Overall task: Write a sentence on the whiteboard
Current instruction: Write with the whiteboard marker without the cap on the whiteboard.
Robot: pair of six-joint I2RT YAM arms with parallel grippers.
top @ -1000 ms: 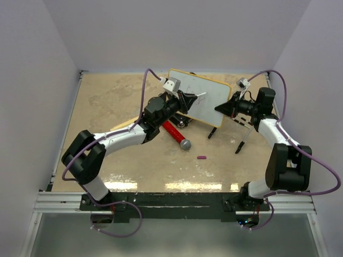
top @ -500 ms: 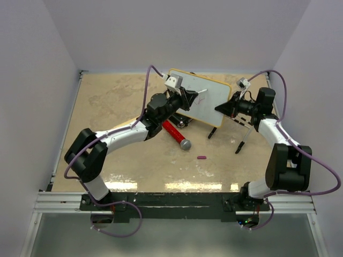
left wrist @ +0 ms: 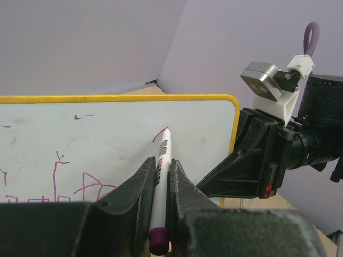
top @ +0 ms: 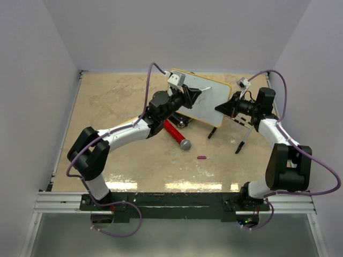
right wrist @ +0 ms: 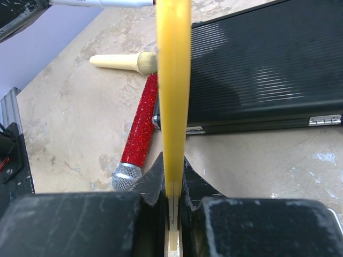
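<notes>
The whiteboard (top: 210, 103), a small rounded-corner rectangle of smooth white sheet with a thin yellow rim, is held up off the tan marbled table (top: 107, 107) at its far right part. In the top view its long axis runs from far left down to near right, and its writing face is turned toward the left arm. The right gripper (top: 222, 108) is clamped on the board's right short edge; from its wrist the rim (right wrist: 173, 80) shows edge-on as a yellow strip rising out of the closed jaws. The left gripper (left wrist: 162, 166) pinches a slim white marker with a purple end (left wrist: 161, 160), whose tip meets the white surface near the upper right. The sentence (left wrist: 59, 179), thin angular purple strokes, sits lower left of the tip. Below the board lie a red glittery microphone with a silver head (right wrist: 140, 128) and a ribbed black rectangular case (right wrist: 257, 64).
</notes>
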